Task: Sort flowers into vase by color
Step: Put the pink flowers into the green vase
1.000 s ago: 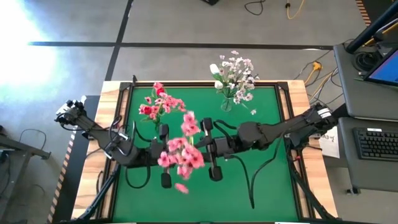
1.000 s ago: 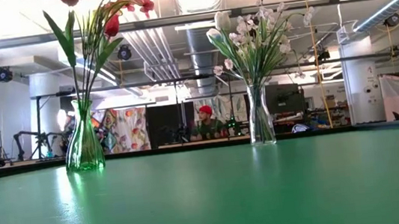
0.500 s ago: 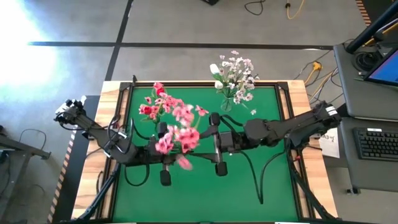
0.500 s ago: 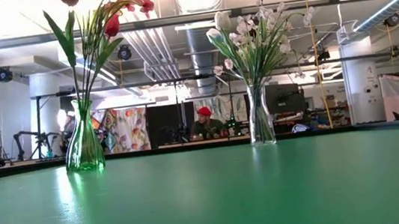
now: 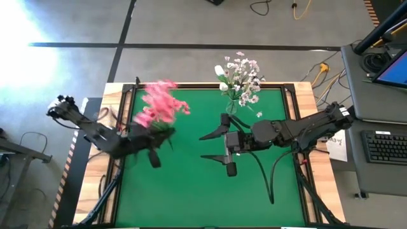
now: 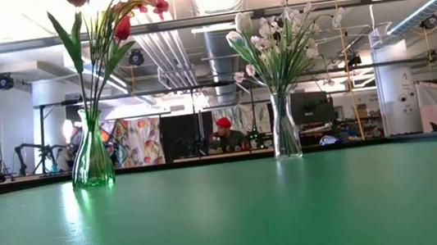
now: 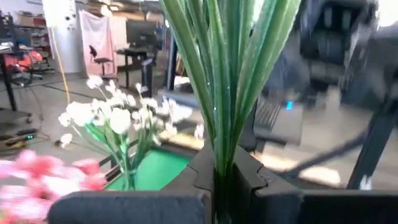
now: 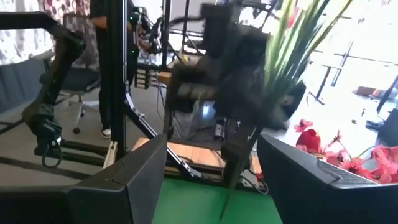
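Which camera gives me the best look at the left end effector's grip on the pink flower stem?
The left wrist view: the shut left end effector clamps the green stems right in front of the lens. The high view shows the pink flower being carried, blurred, grip hidden. The right wrist view shows it blurred, farther off. The low view misses it.

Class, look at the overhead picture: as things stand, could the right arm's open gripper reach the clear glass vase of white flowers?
Probably yes. The right gripper stands open and empty, just in front of the clear glass vase of white flowers, with bare green table mat between them and nothing blocking.
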Robot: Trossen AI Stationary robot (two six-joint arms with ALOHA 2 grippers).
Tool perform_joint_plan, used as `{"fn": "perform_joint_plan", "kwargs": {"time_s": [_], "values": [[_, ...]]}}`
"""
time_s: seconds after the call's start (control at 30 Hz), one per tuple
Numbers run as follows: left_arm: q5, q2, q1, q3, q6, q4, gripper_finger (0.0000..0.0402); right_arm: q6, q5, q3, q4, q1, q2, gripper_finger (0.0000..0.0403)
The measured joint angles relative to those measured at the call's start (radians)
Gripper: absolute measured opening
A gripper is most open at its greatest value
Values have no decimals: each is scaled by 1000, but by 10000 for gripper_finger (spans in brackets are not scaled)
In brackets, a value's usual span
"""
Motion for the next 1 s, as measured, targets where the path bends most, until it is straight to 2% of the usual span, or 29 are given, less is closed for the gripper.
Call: {"fn": "perform_joint_plan", "kwargs": {"time_s": [0.1, 0.27, 0.37, 0.5, 0.73, 0.93, 1.0], "values": [[16, -87, 0, -23, -1, 49, 0, 0, 1, 0, -9, 0, -2, 244], [191, -176, -2, -3, 1, 61, 0, -4, 1, 0, -22, 0, -2, 243], [206, -203, -7, 10, 37, 51, 0, -6, 1, 0, -30, 0, -2, 244], [200, -250, -8, 33, 107, 43, 0, -6, 1, 0, -41, 0, -2, 241], [192, -334, -8, 95, 119, -12, 0, -4, 1, 0, -67, 0, -2, 242], [31, -391, -8, 184, 70, -260, 0, -4, 1, 0, -86, 0, -1, 238], [20, -400, -8, 214, 18, -346, 0, -3, 1, 0, -88, 0, -1, 237]]}}
